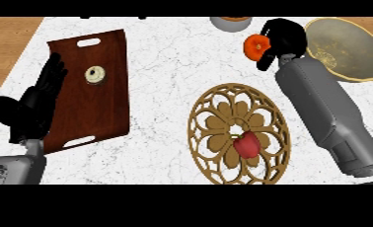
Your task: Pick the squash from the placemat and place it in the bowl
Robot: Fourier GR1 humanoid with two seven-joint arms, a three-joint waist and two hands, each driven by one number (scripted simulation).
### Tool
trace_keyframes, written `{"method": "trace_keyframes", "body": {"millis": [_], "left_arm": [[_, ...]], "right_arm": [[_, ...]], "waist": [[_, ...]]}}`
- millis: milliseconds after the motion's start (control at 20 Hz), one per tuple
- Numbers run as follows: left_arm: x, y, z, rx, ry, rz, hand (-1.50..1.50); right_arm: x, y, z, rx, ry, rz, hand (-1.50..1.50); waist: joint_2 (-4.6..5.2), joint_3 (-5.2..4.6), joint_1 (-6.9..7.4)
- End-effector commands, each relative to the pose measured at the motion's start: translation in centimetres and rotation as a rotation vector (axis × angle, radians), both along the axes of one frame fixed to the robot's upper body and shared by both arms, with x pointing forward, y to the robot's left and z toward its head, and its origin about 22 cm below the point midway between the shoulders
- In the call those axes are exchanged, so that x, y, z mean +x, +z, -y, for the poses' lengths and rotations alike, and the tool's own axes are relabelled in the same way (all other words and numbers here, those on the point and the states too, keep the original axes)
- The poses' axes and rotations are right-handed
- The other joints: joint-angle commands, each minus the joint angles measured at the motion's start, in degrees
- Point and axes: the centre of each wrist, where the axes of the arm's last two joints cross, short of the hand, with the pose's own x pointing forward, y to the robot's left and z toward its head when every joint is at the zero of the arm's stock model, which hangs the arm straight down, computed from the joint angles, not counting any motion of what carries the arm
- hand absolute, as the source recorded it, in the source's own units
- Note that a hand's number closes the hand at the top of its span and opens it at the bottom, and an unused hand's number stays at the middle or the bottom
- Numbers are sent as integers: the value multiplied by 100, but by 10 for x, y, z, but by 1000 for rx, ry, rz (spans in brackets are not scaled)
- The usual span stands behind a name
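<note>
1. The right hand point(280, 38) is seen at the far side of the counter, its fingers curled round an orange squash point(256, 46); the squash is held clear of the placemat point(211, 117) and just left of the bowl point(342, 48), which suggests the carry is under way.
2. The bowl is set at the counter's far right, so the right forearm is stretched diagonally across toward it.
3. The squash is judged to be short of the rim as yet; a further move rightward would be called for before release.
4. A red pepper point(247, 145) is left lying on the placemat, as it is no part of the task.
5. The left hand point(40, 97) is kept open with fingers up at the left edge, beside a wooden tray point(109, 107) bearing a small round object point(95, 74); it is resting.
</note>
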Motion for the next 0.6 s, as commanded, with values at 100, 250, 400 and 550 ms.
{"method": "trace_keyframes", "body": {"millis": [100,250,400,550], "left_arm": [[5,-1,6,9,23,-2,0],[-2,-2,-12,13,6,1,0],[0,3,0,3,24,-19,0],[8,5,-12,-1,21,-2,0]], "right_arm": [[4,76,-12,18,-97,357,150],[-3,93,19,55,-127,397,150],[-15,103,41,55,-183,404,150],[-16,102,64,100,-209,404,150]], "waist": [[-47,-3,-157],[-31,-1,-124],[-32,1,-139],[-4,0,-87]]}}
